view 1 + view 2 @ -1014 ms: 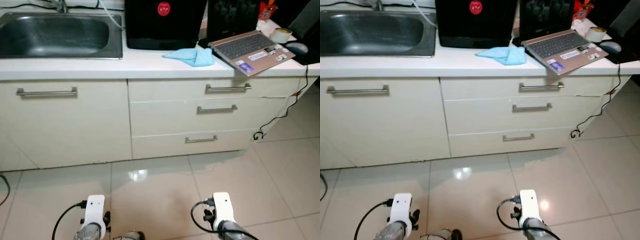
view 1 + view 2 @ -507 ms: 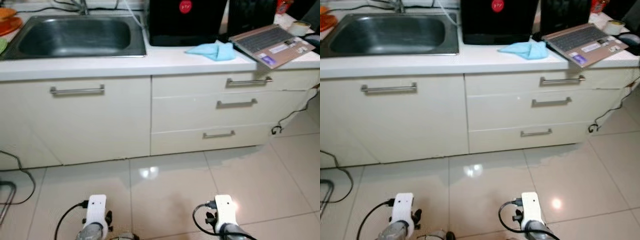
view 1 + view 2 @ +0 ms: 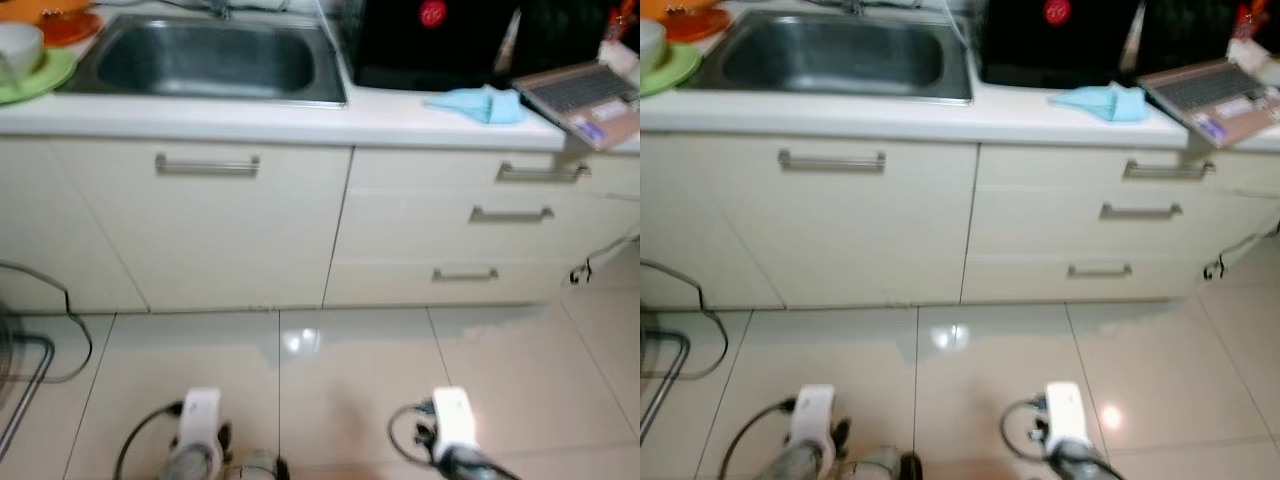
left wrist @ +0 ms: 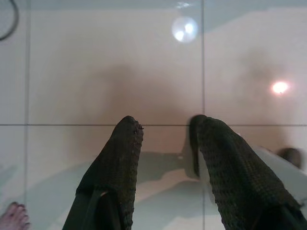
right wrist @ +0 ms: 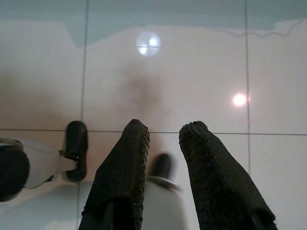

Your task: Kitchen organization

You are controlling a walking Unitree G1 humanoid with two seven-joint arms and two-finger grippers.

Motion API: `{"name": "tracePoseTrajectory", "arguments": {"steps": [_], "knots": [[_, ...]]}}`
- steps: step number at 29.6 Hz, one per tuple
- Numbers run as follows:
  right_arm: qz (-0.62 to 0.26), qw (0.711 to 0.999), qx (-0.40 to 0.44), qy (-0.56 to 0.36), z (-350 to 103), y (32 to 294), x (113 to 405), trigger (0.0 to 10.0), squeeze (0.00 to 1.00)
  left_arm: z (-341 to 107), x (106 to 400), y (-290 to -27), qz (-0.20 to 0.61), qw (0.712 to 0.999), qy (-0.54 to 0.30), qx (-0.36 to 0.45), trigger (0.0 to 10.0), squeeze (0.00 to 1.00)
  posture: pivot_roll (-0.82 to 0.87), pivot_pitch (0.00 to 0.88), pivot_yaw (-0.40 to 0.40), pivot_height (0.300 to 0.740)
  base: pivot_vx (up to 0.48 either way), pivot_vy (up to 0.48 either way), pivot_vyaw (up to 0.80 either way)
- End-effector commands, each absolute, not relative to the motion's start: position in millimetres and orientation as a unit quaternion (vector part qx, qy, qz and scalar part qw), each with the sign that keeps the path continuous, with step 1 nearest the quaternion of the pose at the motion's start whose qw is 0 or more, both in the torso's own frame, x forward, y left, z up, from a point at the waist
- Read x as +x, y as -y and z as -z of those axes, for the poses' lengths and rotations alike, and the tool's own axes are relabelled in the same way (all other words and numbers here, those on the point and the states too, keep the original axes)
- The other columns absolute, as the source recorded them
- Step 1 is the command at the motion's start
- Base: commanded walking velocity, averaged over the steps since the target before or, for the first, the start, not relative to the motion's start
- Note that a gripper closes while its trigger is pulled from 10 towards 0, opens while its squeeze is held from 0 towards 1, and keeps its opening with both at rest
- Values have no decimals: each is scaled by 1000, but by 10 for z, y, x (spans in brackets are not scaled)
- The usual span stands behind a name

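Crumpled blue cloth (image 3: 480,103) lies on white counter (image 3: 200,115).

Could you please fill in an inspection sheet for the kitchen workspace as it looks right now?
Surface: white counter with steel sink.
Job's things: blue cloth, green plate with white bowl.
Clutter: laptop overhanging the counter edge; black appliance.
End effectors: left end effector and right end effector open, empty, pointing at the floor.
Cables: black cable on the floor at left.
Surroundings: closed drawers, tiled floor.
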State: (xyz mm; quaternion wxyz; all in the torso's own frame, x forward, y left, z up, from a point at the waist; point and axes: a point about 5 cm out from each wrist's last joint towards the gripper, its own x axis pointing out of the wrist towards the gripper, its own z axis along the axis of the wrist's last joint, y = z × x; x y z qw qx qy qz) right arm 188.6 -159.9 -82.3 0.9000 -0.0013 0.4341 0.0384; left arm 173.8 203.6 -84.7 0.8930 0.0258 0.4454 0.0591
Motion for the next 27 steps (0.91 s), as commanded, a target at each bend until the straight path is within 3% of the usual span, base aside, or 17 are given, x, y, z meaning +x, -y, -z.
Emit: {"name": "tracePoseTrajectory", "arguments": {"steps": [1, 27], "knots": [[-19, 894, -4, -448, 857, 1733, 1803, 10000, 0, 850, 1771, -1929, -50, 894, -444, 16, 10000, 0, 107, 100, -26, 740, 0, 262, 0], [-28, 896, -6, -443, 850, 1702, 1816, 10000, 0, 852, 1767, -1928, -52, 894, -445, 15, 10000, 0, 110, 103, -28, 740, 0, 264, 0]]}}
